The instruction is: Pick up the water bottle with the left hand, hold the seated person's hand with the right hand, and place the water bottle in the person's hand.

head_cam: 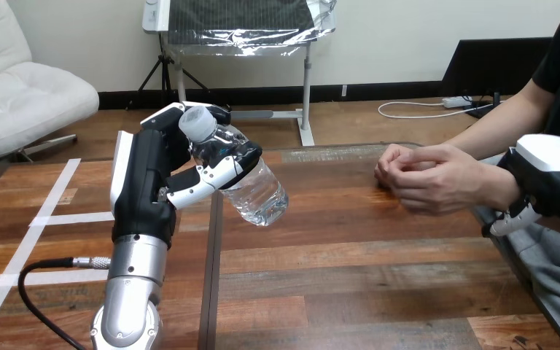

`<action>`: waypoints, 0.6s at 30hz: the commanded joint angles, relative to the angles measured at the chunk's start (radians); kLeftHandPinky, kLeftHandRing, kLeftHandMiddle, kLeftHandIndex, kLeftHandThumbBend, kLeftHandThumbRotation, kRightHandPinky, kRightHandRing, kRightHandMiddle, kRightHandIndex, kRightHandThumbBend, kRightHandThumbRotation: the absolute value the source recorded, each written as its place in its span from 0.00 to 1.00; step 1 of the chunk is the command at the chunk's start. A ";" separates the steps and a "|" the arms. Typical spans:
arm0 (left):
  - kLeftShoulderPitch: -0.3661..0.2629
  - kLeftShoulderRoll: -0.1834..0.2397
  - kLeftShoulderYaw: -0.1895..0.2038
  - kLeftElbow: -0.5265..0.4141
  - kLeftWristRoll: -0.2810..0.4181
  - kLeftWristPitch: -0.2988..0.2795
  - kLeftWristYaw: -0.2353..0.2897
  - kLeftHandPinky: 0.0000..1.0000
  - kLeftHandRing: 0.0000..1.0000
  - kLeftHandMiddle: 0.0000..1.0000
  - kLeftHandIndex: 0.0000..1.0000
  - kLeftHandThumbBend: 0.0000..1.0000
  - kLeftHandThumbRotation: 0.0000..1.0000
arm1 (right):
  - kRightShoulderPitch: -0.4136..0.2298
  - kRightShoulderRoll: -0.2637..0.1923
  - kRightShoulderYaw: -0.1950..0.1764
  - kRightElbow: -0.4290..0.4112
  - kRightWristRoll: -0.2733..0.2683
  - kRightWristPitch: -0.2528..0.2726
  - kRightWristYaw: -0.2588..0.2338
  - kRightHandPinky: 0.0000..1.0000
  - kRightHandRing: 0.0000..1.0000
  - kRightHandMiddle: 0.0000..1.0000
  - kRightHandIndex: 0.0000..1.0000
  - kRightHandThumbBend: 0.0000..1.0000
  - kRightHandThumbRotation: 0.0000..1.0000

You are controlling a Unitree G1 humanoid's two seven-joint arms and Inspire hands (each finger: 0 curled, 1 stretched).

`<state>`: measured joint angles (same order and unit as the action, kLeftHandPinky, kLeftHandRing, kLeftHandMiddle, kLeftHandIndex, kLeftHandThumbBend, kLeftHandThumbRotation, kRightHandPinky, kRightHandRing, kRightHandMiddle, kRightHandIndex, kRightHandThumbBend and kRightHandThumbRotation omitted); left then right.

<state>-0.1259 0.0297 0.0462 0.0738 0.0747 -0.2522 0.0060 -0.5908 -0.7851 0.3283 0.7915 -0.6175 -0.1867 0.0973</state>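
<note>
My left hand [149, 175] is raised over the table's left half, its fingers and thumb curled round a clear plastic water bottle [259, 193]. The bottle is tilted, with its white cap toward the upper left and its base pointing down to the right, clear of the wooden table [350, 277]. The person's hand [430, 179] hovers at the right, fingers loosely curled in, holding nothing. My right hand [554, 171] comes in from the right edge and wraps the person's wrist, with a finger showing below it. A gap of table lies between the bottle and the person's hand.
A dark seam [211, 292] runs front to back through the table just below the bottle. White tape lines [51, 219] mark the table's left part. The table's right edge [514, 277] runs under the person's wrist.
</note>
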 commanded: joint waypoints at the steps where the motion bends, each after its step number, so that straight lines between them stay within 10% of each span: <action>1: -0.096 -0.006 -0.013 -0.014 0.001 -0.029 0.013 0.41 0.41 0.45 0.51 0.60 0.00 | -0.052 -0.040 -0.060 -0.120 0.015 0.017 -0.004 0.12 0.19 0.28 0.31 0.72 0.00; 18: -0.097 -0.013 -0.021 -0.013 0.002 -0.029 0.013 0.41 0.42 0.45 0.51 0.60 0.00 | -0.019 -0.046 -0.086 -0.201 0.003 0.032 0.015 0.12 0.19 0.27 0.30 0.75 0.00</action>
<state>-0.1345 0.0206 0.0338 0.0739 0.0791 -0.2525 0.0092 -0.5592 -0.7879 0.2956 0.6599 -0.6178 -0.1651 0.1264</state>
